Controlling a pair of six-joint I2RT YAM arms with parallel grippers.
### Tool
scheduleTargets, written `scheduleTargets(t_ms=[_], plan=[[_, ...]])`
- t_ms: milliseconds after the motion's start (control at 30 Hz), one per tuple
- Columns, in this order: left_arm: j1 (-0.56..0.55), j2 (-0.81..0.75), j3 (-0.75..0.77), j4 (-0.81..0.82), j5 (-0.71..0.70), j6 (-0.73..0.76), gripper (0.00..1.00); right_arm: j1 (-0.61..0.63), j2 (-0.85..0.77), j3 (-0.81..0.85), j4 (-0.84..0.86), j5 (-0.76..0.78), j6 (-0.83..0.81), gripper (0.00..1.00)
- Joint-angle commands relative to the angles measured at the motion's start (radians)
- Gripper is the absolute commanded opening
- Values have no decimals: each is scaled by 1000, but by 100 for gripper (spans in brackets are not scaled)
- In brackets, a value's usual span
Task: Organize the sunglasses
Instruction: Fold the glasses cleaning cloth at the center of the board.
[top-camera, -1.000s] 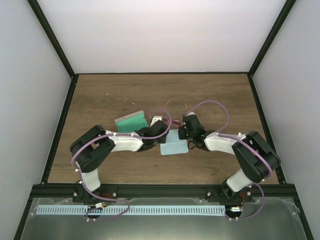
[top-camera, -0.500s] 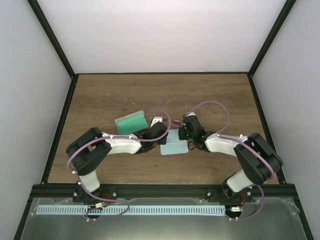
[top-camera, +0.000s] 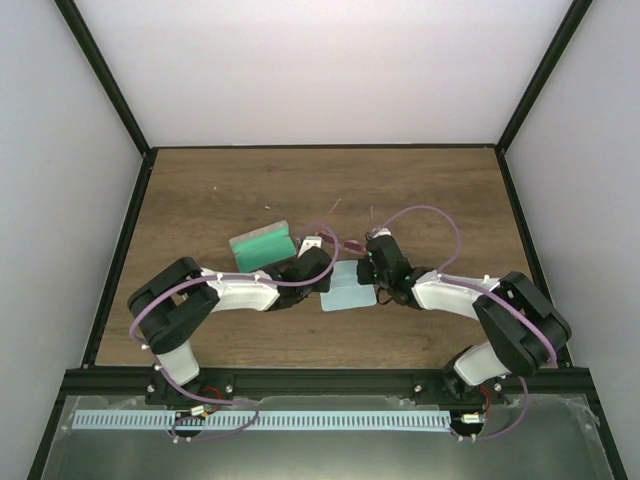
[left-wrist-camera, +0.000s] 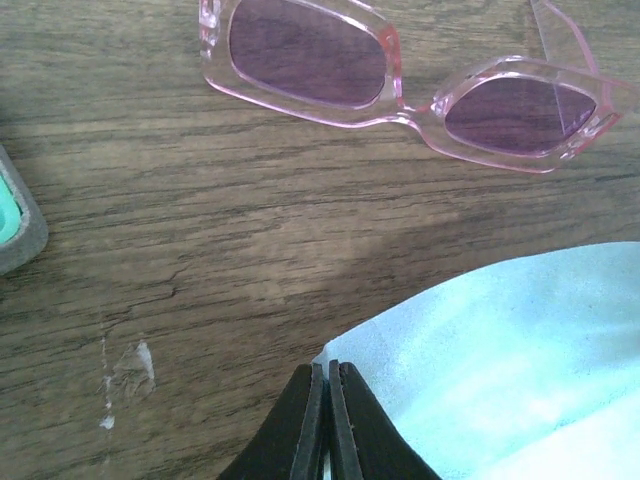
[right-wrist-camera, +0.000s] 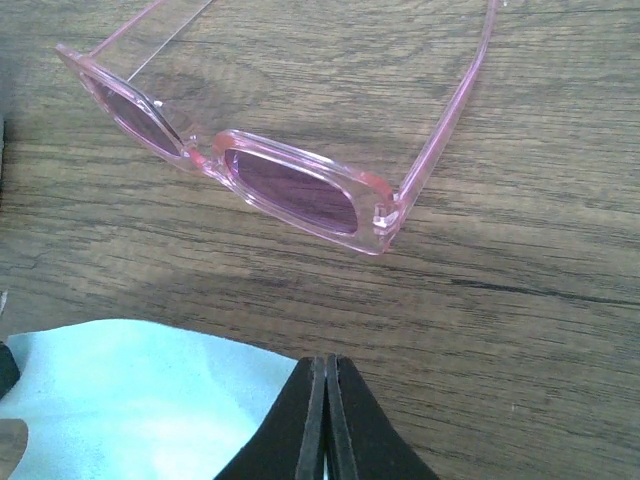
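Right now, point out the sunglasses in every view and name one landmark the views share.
Top external: sunglasses at mid-table, just beyond the light blue cloth, only partly visible.
Left wrist: sunglasses across the top, cloth at lower right.
Right wrist: sunglasses in the upper half, temples unfolded, cloth at lower left.
Shared landmark: the light blue cloth.

A wood-grain tabletop (top-camera: 250, 185) fills the middle of the overhead view, bordered by a black frame (top-camera: 325, 146) and pale walls (top-camera: 320, 70). Just left of centre lies an open grey case (top-camera: 262, 244) with green lining; one corner of it shows at the left edge of the left wrist view. A light blue cloth (top-camera: 348, 290) is held by its far corners in both grippers, lower and to the right, apart from the case, filling the lower right of the left wrist view and the lower left of the right wrist view.
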Motion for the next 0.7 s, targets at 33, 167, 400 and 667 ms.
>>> scheduleTargets(t_ms=[33, 167, 400, 667], plan=[[-7, -45, -25, 20, -2, -3, 4, 15, -25, -8, -8, 31, 5, 1], [-8, -65, -36, 29, 2, -2, 4, 18, -37, -18, -10, 35, 10, 1], [-15, -70, -32, 37, 39, 3, 4, 18, -59, -34, -15, 44, 19, 1], [-23, -69, -30, 26, 32, 0, 4, 24, -63, -42, -9, 38, 17, 1]])
